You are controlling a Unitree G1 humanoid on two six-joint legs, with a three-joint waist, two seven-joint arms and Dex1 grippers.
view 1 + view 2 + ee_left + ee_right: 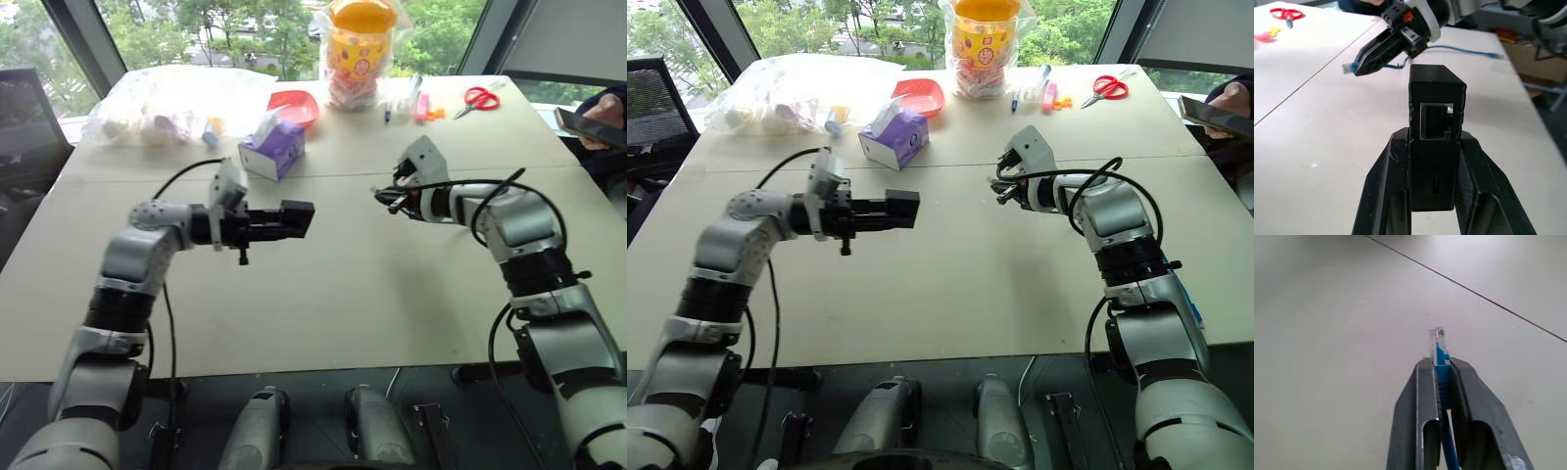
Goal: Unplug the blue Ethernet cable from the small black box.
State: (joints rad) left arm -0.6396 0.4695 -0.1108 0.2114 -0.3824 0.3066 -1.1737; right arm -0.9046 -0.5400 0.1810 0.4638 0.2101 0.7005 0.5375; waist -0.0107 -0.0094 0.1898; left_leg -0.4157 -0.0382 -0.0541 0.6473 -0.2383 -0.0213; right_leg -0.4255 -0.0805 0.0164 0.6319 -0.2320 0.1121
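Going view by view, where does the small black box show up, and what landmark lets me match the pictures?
Left eye view: the box sits left of centre, held above the table in the left gripper.
Right eye view: the box is left of centre, again in that gripper.
Left wrist view: the box is central, its empty port facing the camera.
Right wrist view: not in it.
Shared landmark: the cable plug, clamped in the right gripper.

Beige table (323,313) w/ centre seam; big windows (255,29) behind, green trees outside; daylight; black chair (656,98) at left.
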